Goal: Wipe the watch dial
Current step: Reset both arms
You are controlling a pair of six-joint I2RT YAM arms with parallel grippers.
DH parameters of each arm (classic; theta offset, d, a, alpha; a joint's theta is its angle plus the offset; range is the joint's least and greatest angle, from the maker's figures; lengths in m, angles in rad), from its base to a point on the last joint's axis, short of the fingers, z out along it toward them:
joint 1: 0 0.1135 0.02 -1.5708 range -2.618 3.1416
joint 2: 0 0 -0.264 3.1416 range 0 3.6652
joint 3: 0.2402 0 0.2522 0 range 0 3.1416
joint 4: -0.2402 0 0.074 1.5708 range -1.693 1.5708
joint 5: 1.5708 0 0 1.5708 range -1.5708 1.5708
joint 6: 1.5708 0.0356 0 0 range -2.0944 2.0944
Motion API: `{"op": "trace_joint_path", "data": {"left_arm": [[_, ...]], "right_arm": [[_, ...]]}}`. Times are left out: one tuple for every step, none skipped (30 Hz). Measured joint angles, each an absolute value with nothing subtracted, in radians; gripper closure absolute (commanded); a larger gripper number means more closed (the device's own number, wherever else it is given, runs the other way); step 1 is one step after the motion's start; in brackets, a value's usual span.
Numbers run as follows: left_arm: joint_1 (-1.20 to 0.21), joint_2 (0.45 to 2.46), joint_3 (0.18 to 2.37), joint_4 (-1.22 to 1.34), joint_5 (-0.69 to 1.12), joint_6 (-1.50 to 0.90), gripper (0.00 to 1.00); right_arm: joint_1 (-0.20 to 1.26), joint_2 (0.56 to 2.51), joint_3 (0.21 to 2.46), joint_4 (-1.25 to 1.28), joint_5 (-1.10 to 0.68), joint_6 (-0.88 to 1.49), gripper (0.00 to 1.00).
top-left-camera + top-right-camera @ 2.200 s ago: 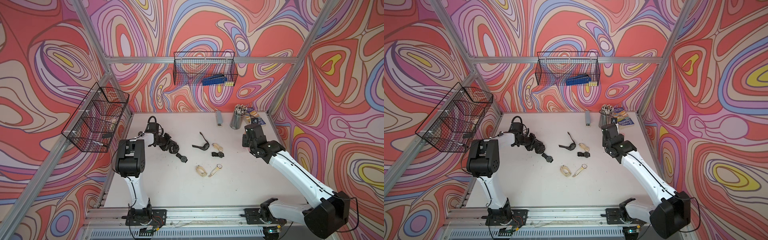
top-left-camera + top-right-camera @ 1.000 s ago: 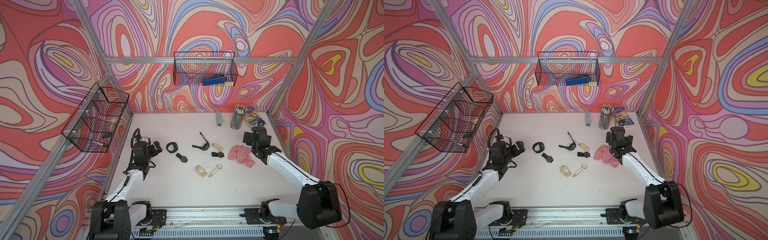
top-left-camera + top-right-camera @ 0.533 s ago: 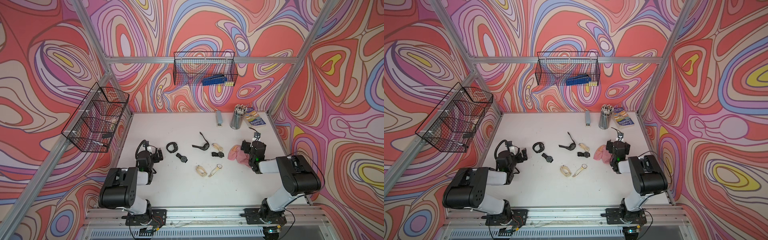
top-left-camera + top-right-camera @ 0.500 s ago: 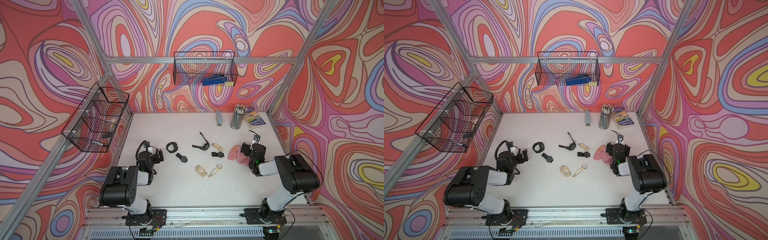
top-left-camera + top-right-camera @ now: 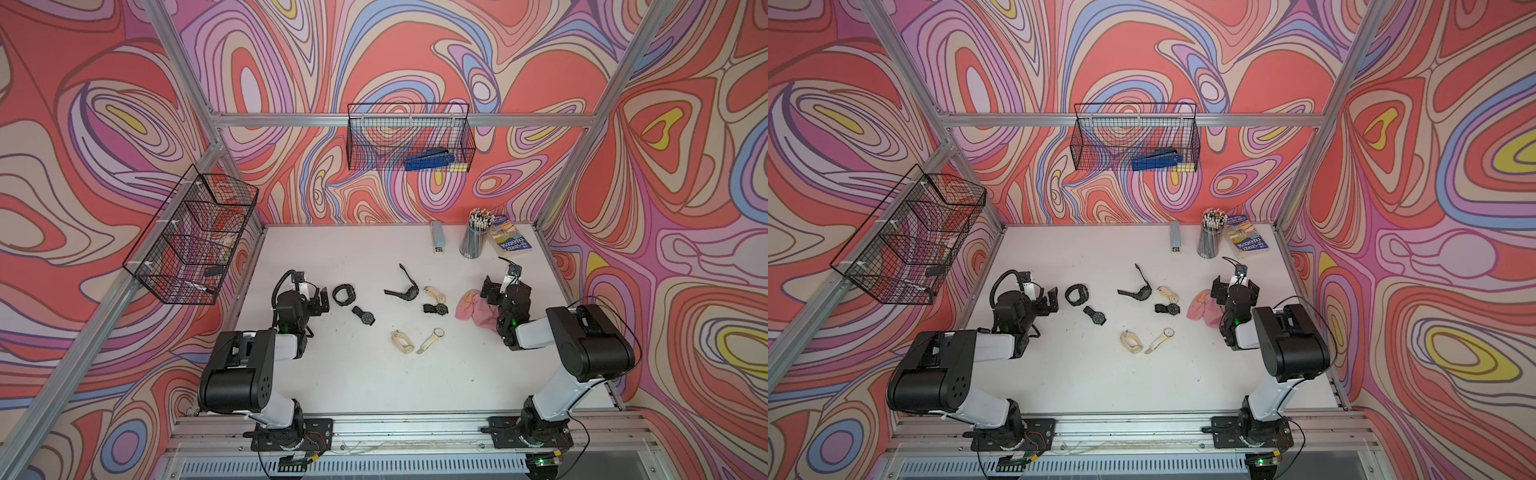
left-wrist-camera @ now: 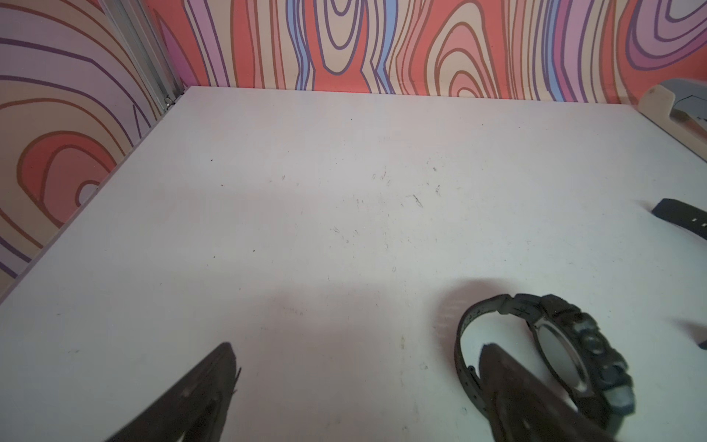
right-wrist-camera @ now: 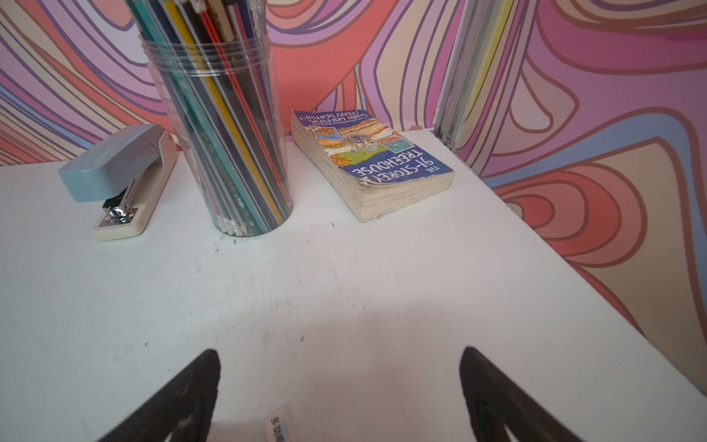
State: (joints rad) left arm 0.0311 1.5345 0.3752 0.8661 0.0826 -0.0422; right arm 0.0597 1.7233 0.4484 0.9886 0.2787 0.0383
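Observation:
A black watch (image 5: 344, 294) with its strap buckled into a loop lies on the white table (image 5: 374, 386), just right of my left gripper (image 5: 318, 297). In the left wrist view the watch (image 6: 554, 344) rests on its side beside one finger, and my left gripper (image 6: 357, 348) stands open over bare table. A crumpled pink cloth (image 5: 473, 309) lies free on the table, just left of my right gripper (image 5: 500, 286). My right gripper (image 7: 338, 350) is open and empty in its wrist view, with a white label (image 7: 281, 424) showing near it. Both top views show both arms folded low.
Several other watches lie mid-table: a black one (image 5: 365, 316), a black open-strap one (image 5: 405, 291), cream ones (image 5: 402, 341). A stapler (image 7: 118, 172), a pencil jar (image 7: 225, 134) and a book (image 7: 367, 160) stand at the back right. Wire baskets (image 5: 409, 141) hang on the walls.
Both arms have drawn back from mid-table and folded low near their bases. The pink cloth and the buckled black watch now lie free on the table. In the last half second almost nothing moves.

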Motion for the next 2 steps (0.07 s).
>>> {"op": "trace_joint_path", "data": {"left_arm": [[0.031,1.535,0.376,0.86,0.083,-0.04,0.0],[0.031,1.535,0.376,0.856,0.083,-0.038,0.0]], "right_arm": [[0.057,1.723,0.448,0.987,0.273,0.039,0.01],[0.054,1.723,0.449,0.986,0.267,0.039,0.02]]}}
